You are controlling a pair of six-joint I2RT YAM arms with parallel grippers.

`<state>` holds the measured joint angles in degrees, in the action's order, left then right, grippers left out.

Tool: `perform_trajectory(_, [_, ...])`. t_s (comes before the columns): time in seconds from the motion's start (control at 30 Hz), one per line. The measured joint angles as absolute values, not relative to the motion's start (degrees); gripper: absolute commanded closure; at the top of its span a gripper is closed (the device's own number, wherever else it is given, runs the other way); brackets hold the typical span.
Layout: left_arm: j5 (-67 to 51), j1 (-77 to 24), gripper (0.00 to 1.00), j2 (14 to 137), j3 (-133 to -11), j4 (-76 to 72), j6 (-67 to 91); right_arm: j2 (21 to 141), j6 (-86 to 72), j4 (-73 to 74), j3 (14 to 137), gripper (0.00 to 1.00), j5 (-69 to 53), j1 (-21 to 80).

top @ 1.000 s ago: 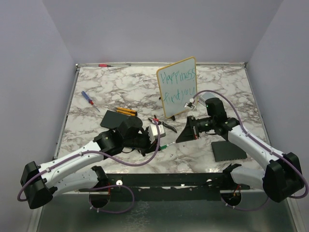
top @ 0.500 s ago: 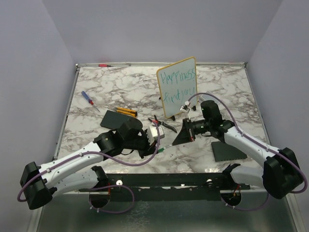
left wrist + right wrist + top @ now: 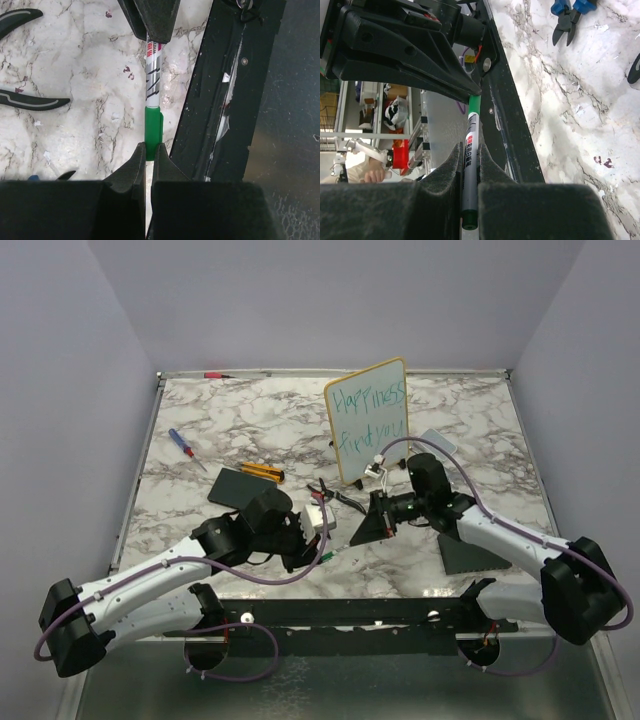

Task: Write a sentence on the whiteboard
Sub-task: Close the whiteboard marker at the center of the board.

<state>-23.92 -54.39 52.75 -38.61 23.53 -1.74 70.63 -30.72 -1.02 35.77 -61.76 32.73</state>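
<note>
The whiteboard [image 3: 366, 420] stands upright on its little feet toward the far side of the marble table [image 3: 250, 420]. Its long axis runs vertically, and its written face is turned to the near edge and angled a little toward my right side. The sentence [image 3: 369, 414] sits on that face in teal-green, in two lines across the short way, each climbing slightly to the right in the top view. In front of the whiteboard, low over the table, both my grippers meet on one marker [image 3: 152, 85] — a silver barrel with a green cap. My left gripper [image 3: 149, 150] has its fingertips pressed on the end of the green cap. My right gripper [image 3: 469, 150] pinches the barrel from the opposite end. The marker lies in a straight line between them, green end toward the near edge and away from the whiteboard. Just in front of the whiteboard's foot lie pliers [image 3: 335, 495]. Left of the whiteboard there are a dark grey pad [image 3: 232, 486], a yellow-handled tool [image 3: 260, 470] and, farther left, a blue-handled screwdriver [image 3: 181, 444]. A second dark pad [image 3: 470, 555] lies in front of the whiteboard, to its right — near the table's edge.
</note>
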Motion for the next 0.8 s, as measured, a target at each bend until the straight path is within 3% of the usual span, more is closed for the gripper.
perform_trajectory(0.23, [-24.0,-54.4,1.00,52.5,-38.4,25.0,-1.3,71.2,-31.4,-1.7,35.5,0.99,-60.0,34.2])
perform_trajectory(0.4, [-24.6,-54.4,1.00,54.0,-38.4,24.1,-1.6,69.3,-26.7,7.9,39.1,0.99,-55.4,35.2])
perform_trajectory(0.5, [-24.6,-54.3,0.89,55.0,-38.7,22.4,-2.1,67.6,-23.0,16.0,43.1,0.99,-50.7,35.8])
perform_trajectory(0.67, [-23.8,-54.3,0.60,54.8,-39.3,19.4,-3.1,64.2,-20.7,23.2,46.5,0.99,-46.0,36.5])
perform_trajectory(0.8, [-22.3,-54.3,0.47,53.3,-40.4,16.9,-3.4,61.5,-20.4,25.7,47.5,0.99,-43.2,36.9])
